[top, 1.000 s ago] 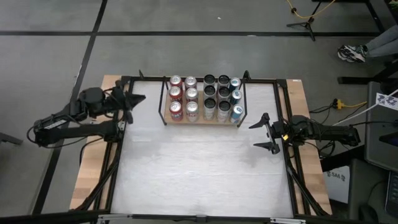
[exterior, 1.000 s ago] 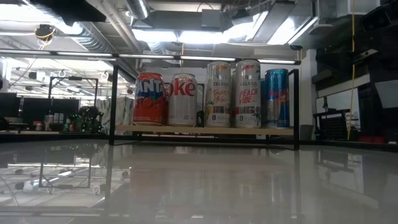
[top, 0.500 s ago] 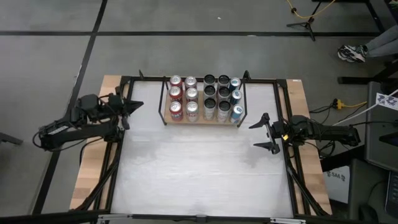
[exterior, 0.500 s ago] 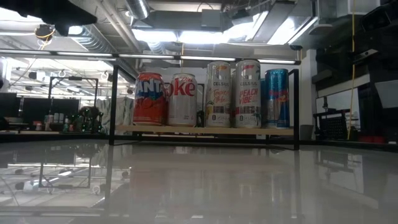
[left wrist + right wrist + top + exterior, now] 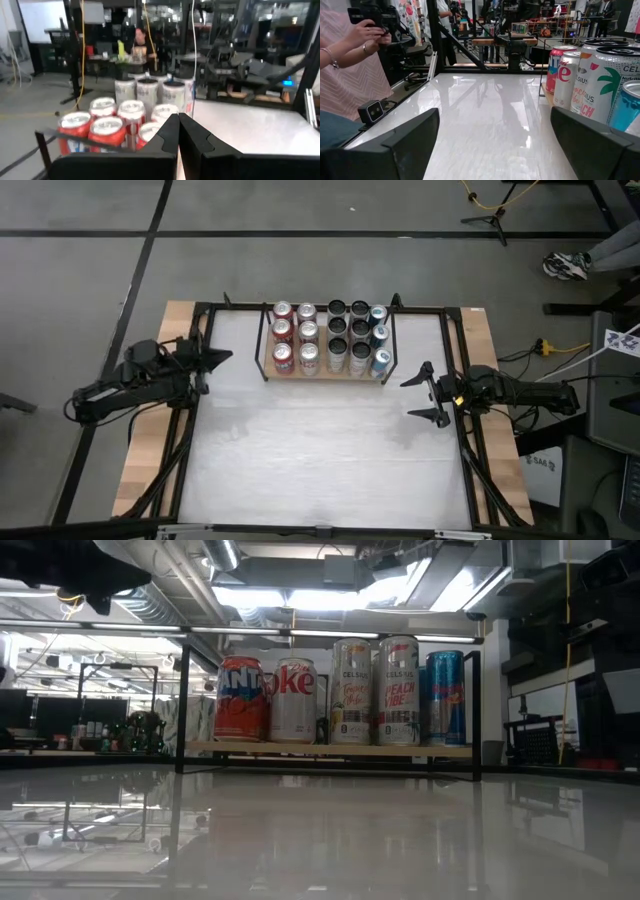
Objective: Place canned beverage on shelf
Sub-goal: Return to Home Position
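The shelf (image 5: 322, 377), a light-wood board with thin black rod uprights, stands at the table's far middle. Several beverage cans (image 5: 330, 338) stand upright on it in rows; red, white, silver and blue ones show in the low view (image 5: 340, 690). My left gripper (image 5: 226, 357) is shut and holds nothing, at the table's left edge left of the shelf, pointing toward the cans (image 5: 132, 112). My right gripper (image 5: 408, 398) stands open with nothing between its fingers at the right edge, near the shelf's right end; the nearest cans (image 5: 590, 80) are beside it.
Black frame rails (image 5: 190, 430) run along the table's sides. The white tabletop (image 5: 320, 460) lies bare in front of the shelf. A person's hands (image 5: 365, 37) hold a device beyond the table's edge in the right wrist view, and a small camera (image 5: 370, 112) sits at that edge.
My left gripper has sunk and drawn toward the table's near edge along the left side, a little farther from the shelf, staying empty. The cans and shelf have not moved.
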`<state>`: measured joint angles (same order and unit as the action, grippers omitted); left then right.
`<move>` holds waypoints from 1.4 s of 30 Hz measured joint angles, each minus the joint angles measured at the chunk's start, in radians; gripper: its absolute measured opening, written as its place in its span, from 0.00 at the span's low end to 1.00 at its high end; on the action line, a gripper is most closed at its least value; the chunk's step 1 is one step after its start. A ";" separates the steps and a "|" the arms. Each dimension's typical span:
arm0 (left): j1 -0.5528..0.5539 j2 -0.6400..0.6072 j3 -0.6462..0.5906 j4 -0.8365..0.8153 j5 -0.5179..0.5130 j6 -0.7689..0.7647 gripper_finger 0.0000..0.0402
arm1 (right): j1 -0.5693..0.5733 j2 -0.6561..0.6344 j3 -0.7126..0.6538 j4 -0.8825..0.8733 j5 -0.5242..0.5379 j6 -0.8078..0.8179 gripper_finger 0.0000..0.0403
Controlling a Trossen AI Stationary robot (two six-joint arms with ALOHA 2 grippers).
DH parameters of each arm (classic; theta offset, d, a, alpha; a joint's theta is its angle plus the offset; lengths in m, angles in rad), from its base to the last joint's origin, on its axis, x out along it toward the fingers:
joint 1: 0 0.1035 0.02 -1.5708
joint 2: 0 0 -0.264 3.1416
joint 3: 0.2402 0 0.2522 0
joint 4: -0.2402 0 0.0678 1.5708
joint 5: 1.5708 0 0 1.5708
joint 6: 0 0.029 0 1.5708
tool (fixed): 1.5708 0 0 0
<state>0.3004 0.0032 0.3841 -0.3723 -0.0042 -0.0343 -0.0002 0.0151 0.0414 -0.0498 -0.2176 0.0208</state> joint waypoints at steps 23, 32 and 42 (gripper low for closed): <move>-0.030 0.004 -0.377 0.674 0.120 -0.113 0.00 | 0.000 0.000 0.000 0.000 0.000 0.000 0.94; -0.156 0.004 -0.377 0.553 0.002 -0.115 0.00 | 0.000 0.000 0.000 0.000 0.000 0.000 0.94; -0.199 0.005 -0.377 0.415 -0.086 -0.043 0.00 | 0.000 0.000 0.000 0.000 0.000 0.000 0.94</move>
<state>0.1013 0.0078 0.0074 0.0429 -0.0904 -0.0772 -0.0002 0.0154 0.0414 -0.0498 -0.2176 0.0208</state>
